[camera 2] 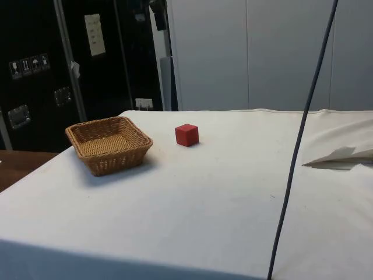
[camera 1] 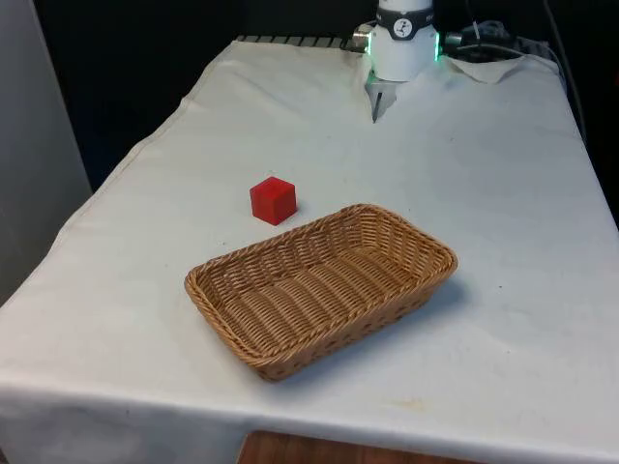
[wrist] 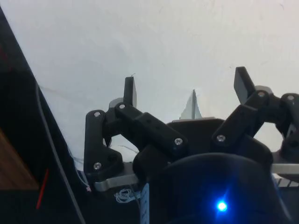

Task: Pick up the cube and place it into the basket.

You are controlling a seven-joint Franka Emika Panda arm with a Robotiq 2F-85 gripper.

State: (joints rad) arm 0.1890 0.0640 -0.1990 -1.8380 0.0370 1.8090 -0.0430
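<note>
A red cube (camera 1: 273,200) rests on the white cloth, just behind the middle of the wicker basket's far long side. From the side, the cube (camera 2: 187,135) sits a short way right of the basket (camera 2: 134,150), not touching it. The basket holds nothing. My gripper (wrist: 186,87) is open, its two black fingers (wrist: 129,91) spread wide over bare cloth near the table's far end, with nothing between them. The arm's base (camera 1: 403,41) stands at the far end in the front view.
A fold of the cloth (camera 1: 379,100) rises near the robot base. A dark cable (camera 2: 300,151) hangs across the side view. Cables (camera 1: 498,41) lie at the far right corner of the table. Dark cabinets (camera 2: 41,70) stand behind the basket.
</note>
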